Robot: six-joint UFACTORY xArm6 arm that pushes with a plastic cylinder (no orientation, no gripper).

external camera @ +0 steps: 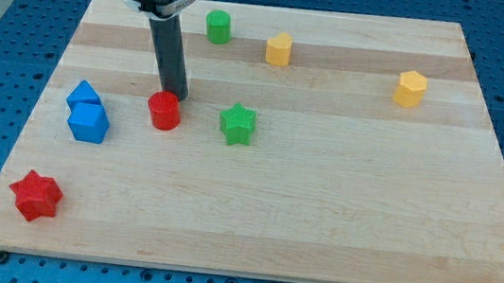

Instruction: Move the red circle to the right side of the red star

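We keep my tip (pixel 177 94), which holds nothing, just above the red circle (pixel 164 111) and push it down-left toward the red star (pixel 35 196).

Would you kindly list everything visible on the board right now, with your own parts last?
red circle: one, red, left of centre
red star: one, red, bottom left corner
green star: one, green, centre
green cylinder: one, green, top edge
yellow blocks: two, yellow, top centre and upper right
blue blocks: two, blue, touching, left side
wooden board: one, pale wood
my tip: one, dark, just above the red circle
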